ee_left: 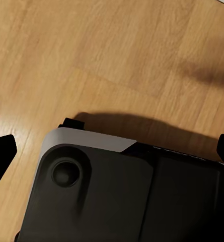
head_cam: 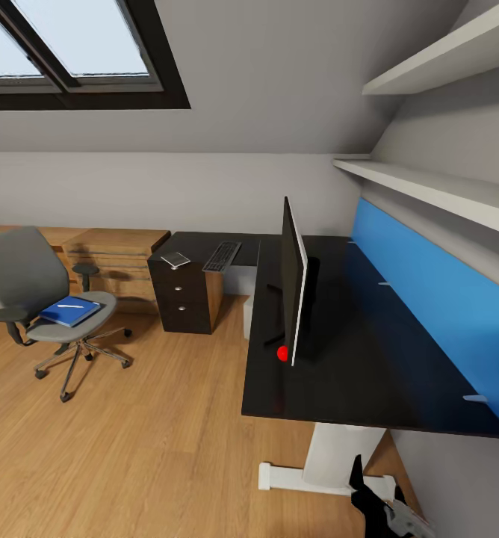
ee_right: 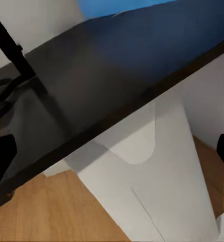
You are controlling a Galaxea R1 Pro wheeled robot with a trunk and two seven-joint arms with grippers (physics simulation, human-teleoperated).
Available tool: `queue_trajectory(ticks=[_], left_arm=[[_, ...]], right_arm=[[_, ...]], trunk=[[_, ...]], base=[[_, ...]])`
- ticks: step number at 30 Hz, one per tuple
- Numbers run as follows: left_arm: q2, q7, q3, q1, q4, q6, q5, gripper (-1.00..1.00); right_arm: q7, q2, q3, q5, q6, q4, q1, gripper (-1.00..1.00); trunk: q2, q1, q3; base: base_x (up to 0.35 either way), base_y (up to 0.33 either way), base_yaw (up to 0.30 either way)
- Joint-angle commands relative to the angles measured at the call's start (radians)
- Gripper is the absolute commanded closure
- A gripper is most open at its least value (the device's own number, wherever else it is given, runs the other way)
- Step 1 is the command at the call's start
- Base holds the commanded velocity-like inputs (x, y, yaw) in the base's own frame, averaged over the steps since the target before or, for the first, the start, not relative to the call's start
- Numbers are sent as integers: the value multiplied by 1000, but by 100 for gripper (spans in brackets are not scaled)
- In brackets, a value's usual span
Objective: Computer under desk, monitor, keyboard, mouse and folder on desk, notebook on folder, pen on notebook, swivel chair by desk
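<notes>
From the head, the monitor (head_cam: 293, 288) is standing edge-on upon the worktop (head_cam: 369, 359); keyboard (head_cam: 222, 256) lying at its far end; folder (head_cam: 70, 311) and pen (head_cam: 71, 305) resting on the chair (head_cam: 36, 299). The right pincer (head_cam: 380, 508) is hanging low by the worktop's leg, grip impossible to tell.

Left wrist: the left pincer's fingertips (ee_left: 2, 156) are sitting spread and released over floor (ee_left: 117, 55) and the robot's base (ee_left: 122, 196).

Right wrist: fingertips (ee_right: 1, 156) are flanking the white leg (ee_right: 157, 186).

Right hand (head_cam: 380, 502), head view: black, angular links with a pale grey-white section at the outer end. Two black fingertips (ee_right: 2, 154) sit at the frame edges in the right wrist view, matte, no markings legible.

Left wrist view: robot base (ee_left: 117, 191) is dark charcoal, rounded corner, light grey rim band, one round raised knob-like boss. Black fingertips (ee_left: 1, 151) at frame edges.
</notes>
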Motion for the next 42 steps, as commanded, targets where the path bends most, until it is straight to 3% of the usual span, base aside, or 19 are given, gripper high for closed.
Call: queue_trajectory(ticks=[1, 7, 8, 10, 11, 13, 14, 15, 19, 21, 42], left_arm=[[-1, -2, 2, 1, -1, 0, 9, -100], [-1, -2, 2, 1, -1, 0, 9, -100], [-1, -2, 2, 1, -1, 0, 9, -100], [-1, -2, 2, 1, -1, -1, 9, -100], [-1, -2, 2, 1, -1, -2, 9, -100], [-1, -2, 2, 1, -1, -3, 9, -100], [-1, -2, 2, 1, -1, -3, 9, -100], [0, -2, 2, 1, -1, -3, 9, -100], [0, -3, 2, 1, -1, -3, 8, -100], [-1, -3, 2, 1, -1, -2, 8, -100], [1, -2, 2, 1, -1, -4, 6, -100]], right_arm=[[-31, -12, 6, 2, 21, -32, -1, -100], [-187, -87, -2, 41, 293, -270, -1, -100], [-245, -108, -21, 54, 442, -355, -12, -100], [-267, -118, -48, 58, 545, -394, -50, -100], [-286, -124, -92, 59, 752, -382, -181, -100], [-288, -125, -100, 59, 840, -332, -255, -100], [-288, -125, -100, 59, 840, -332, -255, -100], [-285, -124, -104, 60, 900, -246, -339, -100], [-274, -123, -102, 61, 950, -125, -434, -100], [-270, -122, -97, 62, 957, -106, -449, -100], [-269, -117, -83, 59, 922, -93, -460, -100]], trunk=[[-1, 0, -1], [-1, 0, -1], [-1, 0, -1], [-1, 0, -1], [-1, 0, -1], [-1, 0, -1], [-1, 0, -1], [-1, 0, -1], [-1, 0, -1], [-1, 0, -1], [-1, 0, -1]], base=[[0, 0, 0], [0, 0, 0], [0, 0, 0], [0, 0, 0], [0, 0, 0], [0, 0, 0], [0, 0, 0], [5, 0, 0], [48, 0, 0], [101, 0, 0], [248, -3, 0]])
